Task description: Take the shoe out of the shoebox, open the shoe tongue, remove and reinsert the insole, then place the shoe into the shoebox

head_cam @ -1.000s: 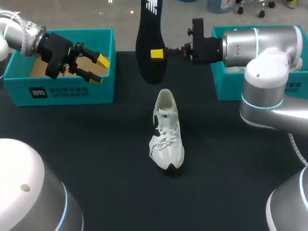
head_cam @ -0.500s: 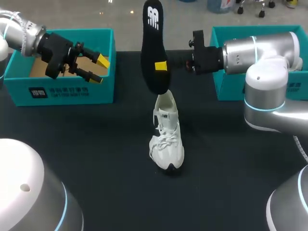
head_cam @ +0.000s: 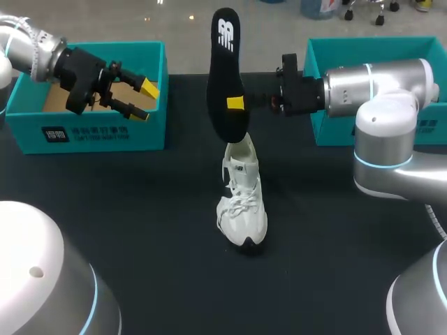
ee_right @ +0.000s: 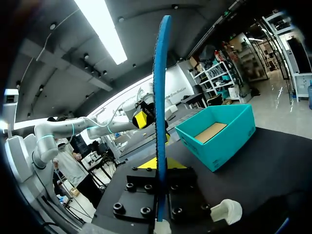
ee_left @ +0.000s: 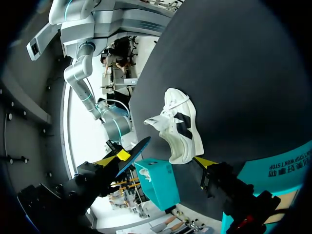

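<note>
Above the white shoe [head_cam: 241, 199], black insole [head_cam: 227, 77] upright in pinch of right pincer [head_cam: 236, 103]; left pincer [head_cam: 144, 100] spread over shoebox [head_cam: 91, 132].

A black worktop [head_cam: 140, 230] fills the head view, with pale, glossy floor [head_cam: 174, 17] beyond its 12 o'clock edge. A long strip light [ee_right: 100, 29] glows on a dark ceiling [ee_right: 141, 19].

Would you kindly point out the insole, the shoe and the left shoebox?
insole [head_cam: 224, 66], head view, its black upper half.
shoe [head_cam: 242, 200], head view, its laces.
left shoebox [head_cam: 91, 144], head view, its front wall.
</note>
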Controlling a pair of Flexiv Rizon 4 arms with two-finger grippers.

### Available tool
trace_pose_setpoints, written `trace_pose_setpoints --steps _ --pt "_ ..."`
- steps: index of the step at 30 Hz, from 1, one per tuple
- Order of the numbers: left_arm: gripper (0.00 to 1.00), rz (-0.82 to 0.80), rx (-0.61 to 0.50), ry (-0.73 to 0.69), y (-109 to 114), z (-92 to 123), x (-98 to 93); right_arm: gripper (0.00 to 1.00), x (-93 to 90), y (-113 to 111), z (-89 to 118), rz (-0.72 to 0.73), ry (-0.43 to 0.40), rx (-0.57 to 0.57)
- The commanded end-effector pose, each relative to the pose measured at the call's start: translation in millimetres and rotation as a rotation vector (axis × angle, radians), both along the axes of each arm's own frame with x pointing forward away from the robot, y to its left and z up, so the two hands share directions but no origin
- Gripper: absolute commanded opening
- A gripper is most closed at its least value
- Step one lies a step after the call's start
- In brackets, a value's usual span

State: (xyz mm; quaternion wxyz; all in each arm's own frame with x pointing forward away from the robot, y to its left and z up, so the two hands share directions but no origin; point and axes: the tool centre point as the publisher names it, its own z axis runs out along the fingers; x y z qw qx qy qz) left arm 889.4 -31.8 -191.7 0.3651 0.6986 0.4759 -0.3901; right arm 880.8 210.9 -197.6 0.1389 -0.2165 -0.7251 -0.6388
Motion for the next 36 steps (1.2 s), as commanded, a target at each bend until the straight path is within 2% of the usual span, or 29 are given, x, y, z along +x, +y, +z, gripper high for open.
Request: trace_pose_setpoints --steps 1,9,18,36 --pt "1.00 -0.003 0.003 -0.001 0.3 0.1 0.8 0.00 -0.2 1.4 -0.1 -0.002 -0.001 -0.001" --pt "1.00 -0.003 0.003 -0.001 0.3 0.1 0.8 0.00 16.5 12.5 -22.4 -0.024 -0.019 0.023" --pt "1.00 -0.003 0.003 -0.001 0.3 0.1 0.8 0.00 37.2 12.4 -45.0 -0.040 -0.121 -0.001" --pt "1.00 -0.003 0.003 -0.001 0.3 0.1 0.8 0.00 49.7 27.3 -78.8 -0.026 -0.065 -0.011"
